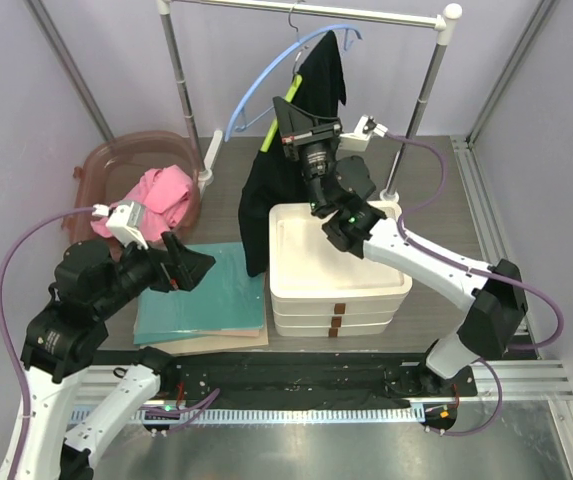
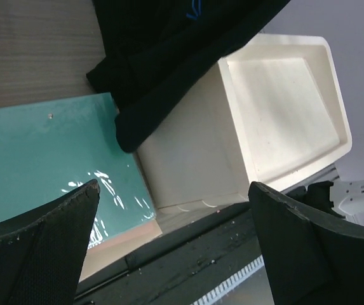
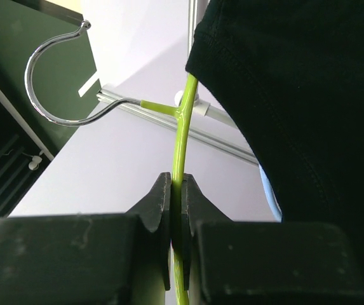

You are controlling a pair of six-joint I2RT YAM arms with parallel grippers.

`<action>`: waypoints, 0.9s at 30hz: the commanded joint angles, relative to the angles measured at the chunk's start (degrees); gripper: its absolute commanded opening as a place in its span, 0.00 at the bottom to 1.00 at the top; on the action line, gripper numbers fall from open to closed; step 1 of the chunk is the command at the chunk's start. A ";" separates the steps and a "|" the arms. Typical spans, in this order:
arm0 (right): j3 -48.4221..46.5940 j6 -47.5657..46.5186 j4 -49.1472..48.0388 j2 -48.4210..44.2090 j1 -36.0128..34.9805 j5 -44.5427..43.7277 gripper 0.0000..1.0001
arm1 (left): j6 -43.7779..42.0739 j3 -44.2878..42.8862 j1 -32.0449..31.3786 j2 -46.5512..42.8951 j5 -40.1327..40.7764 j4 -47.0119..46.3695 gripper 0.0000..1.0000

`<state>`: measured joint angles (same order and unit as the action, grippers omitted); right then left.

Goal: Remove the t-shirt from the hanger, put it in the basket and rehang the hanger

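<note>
R claw [image 3: 176, 194] pinches grn hanger [image 3: 185, 127]; blk tee [image 1: 264, 205] hangs by white trays [image 1: 338, 300].

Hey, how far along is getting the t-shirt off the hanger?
Done: right gripper clamps the thin green plastic hanger, its chrome hook apparently off the rail. In hand: black t-shirt draped on it. Left: pulling it off; the open left gripper is empty.

No legible text anywhere; only an unreadable blue mark [image 2: 195, 9] on the black t-shirt [image 2: 169, 57]
</note>
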<state>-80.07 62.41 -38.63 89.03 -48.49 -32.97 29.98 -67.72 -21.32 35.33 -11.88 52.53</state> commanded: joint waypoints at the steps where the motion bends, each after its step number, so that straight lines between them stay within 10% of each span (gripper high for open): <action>1: -4.03 -0.98 -8.39 1.40 -2.31 -8.07 0.01 | -0.53 0.05 -0.12 2.37 1.42 -10.33 1.00; 17: -8.44 4.02 -1.53 2.81 -5.39 -11.85 0.01 | -7.92 3.39 -0.12 18.45 -5.52 -30.64 0.97; 22: -8.00 4.74 -0.92 2.11 -5.30 -12.47 0.01 | -6.34 4.00 -0.21 20.13 -4.29 -31.53 0.70; 27: -6.85 3.86 -1.62 0.62 -5.30 -15.71 0.01 | -4.23 6.11 -0.21 20.30 -5.00 -33.55 0.11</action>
<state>-85.58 65.23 -34.11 93.91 -53.41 -44.84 24.73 -63.35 -21.82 55.40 -17.72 23.35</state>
